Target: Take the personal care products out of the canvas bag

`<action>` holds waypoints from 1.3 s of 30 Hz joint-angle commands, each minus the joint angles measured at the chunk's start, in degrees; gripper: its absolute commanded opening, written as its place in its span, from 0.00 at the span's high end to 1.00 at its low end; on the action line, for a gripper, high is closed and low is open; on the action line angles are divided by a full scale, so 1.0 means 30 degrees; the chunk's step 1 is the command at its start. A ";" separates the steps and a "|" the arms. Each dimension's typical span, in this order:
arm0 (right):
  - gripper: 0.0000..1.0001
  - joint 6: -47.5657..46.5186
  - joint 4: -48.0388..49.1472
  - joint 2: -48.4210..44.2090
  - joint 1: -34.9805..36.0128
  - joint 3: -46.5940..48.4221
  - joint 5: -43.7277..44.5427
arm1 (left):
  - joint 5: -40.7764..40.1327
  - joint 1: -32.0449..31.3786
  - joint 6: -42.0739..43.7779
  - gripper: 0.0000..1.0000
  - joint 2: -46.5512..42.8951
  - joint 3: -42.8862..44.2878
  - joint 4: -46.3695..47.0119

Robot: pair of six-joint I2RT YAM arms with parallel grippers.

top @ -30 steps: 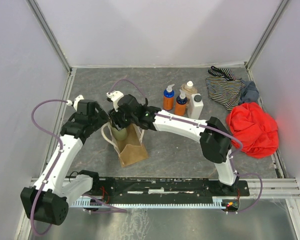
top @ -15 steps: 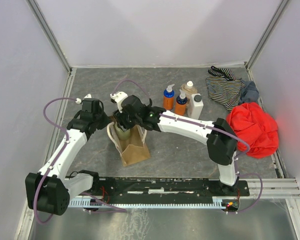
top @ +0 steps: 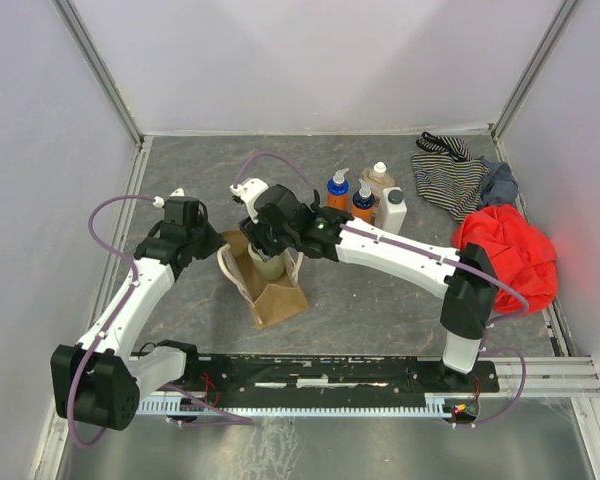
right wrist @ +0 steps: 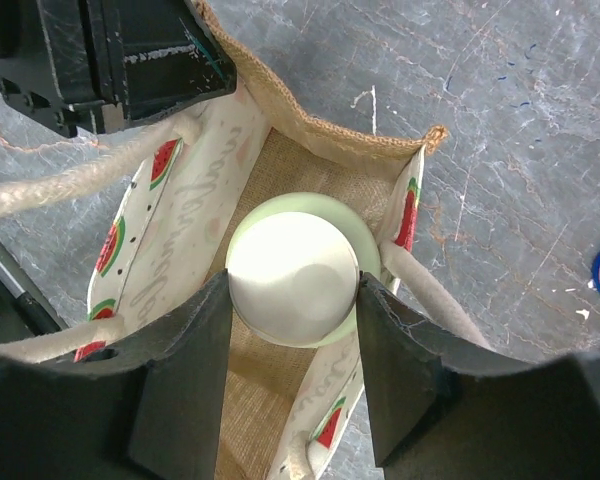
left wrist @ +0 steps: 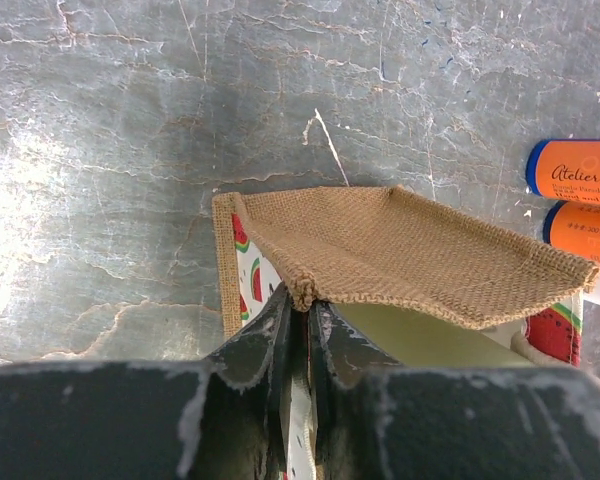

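Right pincer (right wrist: 292,300) clamped on pale-green cylinder (right wrist: 292,262), upright inside canvas bag (right wrist: 310,140). Left pincer (left wrist: 302,308) pinched shut on bag rim. Cylinder likely rigid, light, slick: take sides under cap. Bag soft, floppy.

I'm running this from afar in a lab test cell, plain pale panel walls (top: 310,60) on three sides, aluminium corner posts (top: 100,70), grey marbled tabletop (top: 380,300), left arm (top: 130,300) and right arm (top: 400,253) bolted to a black base rail (top: 320,366) at the near edge
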 commanded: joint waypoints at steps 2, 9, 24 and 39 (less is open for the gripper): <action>0.57 -0.0532 0.1627 -0.1973 -0.0021 0.1582 0.0581 | 0.0350 -0.0001 0.0564 0.83 -0.0100 -0.0219 0.0185; 0.56 -0.1495 0.1000 -0.1850 -0.0114 0.3956 0.0656 | 0.0543 -0.0012 0.0612 0.82 0.0033 -0.0295 0.0221; 0.56 -0.0919 0.0099 -0.0190 -0.1096 0.8943 -0.1188 | 0.0943 0.0006 0.0907 0.80 0.0151 0.0007 0.0158; 0.56 -0.1726 -0.1640 -0.1397 -0.3309 1.1519 -0.0972 | -0.1902 0.0087 0.1534 0.79 0.0472 0.2068 -0.2697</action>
